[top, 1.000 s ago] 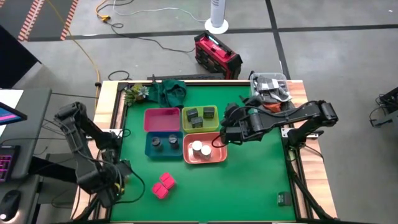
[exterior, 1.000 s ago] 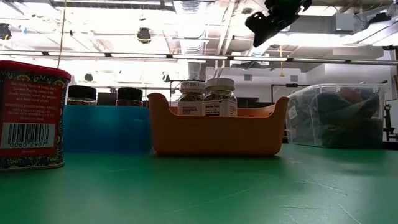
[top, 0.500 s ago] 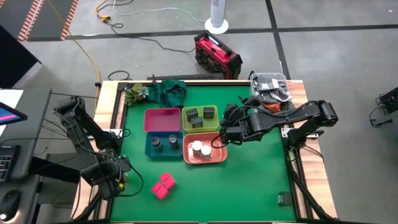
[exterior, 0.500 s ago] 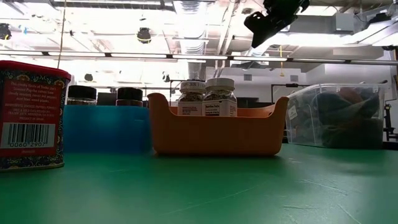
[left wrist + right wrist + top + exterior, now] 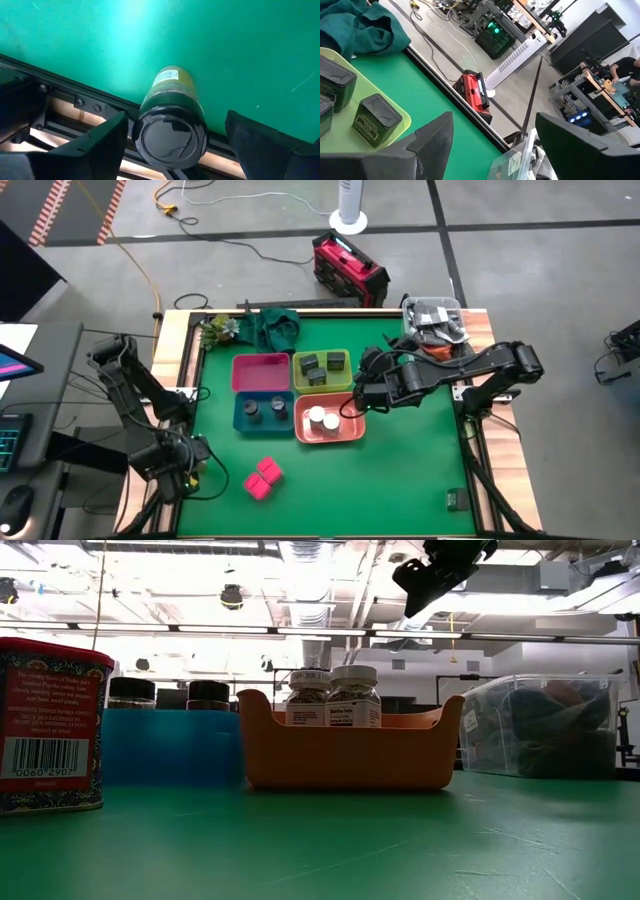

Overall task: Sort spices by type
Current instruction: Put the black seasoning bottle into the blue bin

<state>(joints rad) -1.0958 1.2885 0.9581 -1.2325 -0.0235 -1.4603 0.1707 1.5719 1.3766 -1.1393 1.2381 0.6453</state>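
Lying on its side between the spread fingers of the left gripper (image 5: 172, 145), a yellowish round jar (image 5: 171, 125) rests at the green table's (image 5: 400, 470) edge, its dark lid toward the camera and neither finger touching it. That gripper (image 5: 180, 470) sits low at the table's left front corner, with two pink packets (image 5: 263, 477) just beside it on the mat. The right gripper (image 5: 362, 395) hangs above the orange bin's (image 5: 345, 432) right rim, its jaws spread and empty; the two white-topped jars (image 5: 322, 419) stand in the bin just below and beside them. Ahead of those jaws the yellow-green bin (image 5: 395, 107) holds dark square jars (image 5: 376, 119). Beyond that, the blue bin (image 5: 240, 420) holds two grey round jars (image 5: 264, 409), and the pink bin (image 5: 260, 372) lies behind it. Off to the right jaws' other side stands a clear tub (image 5: 540, 725).
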